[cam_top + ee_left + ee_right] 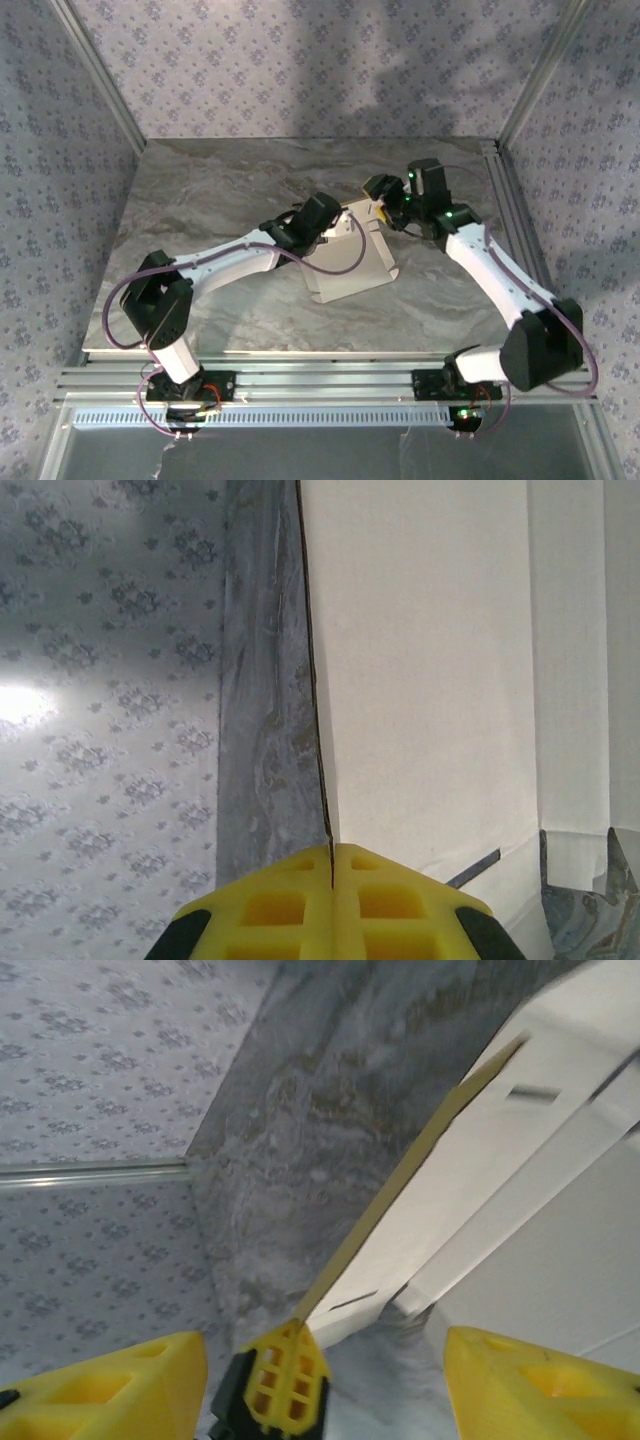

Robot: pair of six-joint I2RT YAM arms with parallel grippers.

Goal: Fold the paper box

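Observation:
The paper box [352,262] lies white side up in the middle of the table, with its far-left panel lifted on edge. My left gripper [328,228] is shut on that lifted panel. In the left wrist view the thin card edge [318,730] runs straight into the closed yellow fingertips [300,880], and the white panel [430,660] spreads to the right. My right gripper [381,204] hovers at the sheet's far right corner, open. In the right wrist view its fingers [120,1390] stand wide apart, with the raised paper box panel [480,1150] and the left gripper's tip [285,1375] between them.
The marble tabletop [210,190] stretches to the left and back. An aluminium rail [505,200] lines the right side and more rails [330,378] cross the front by the arm bases. Patterned walls [300,60] close in the cell.

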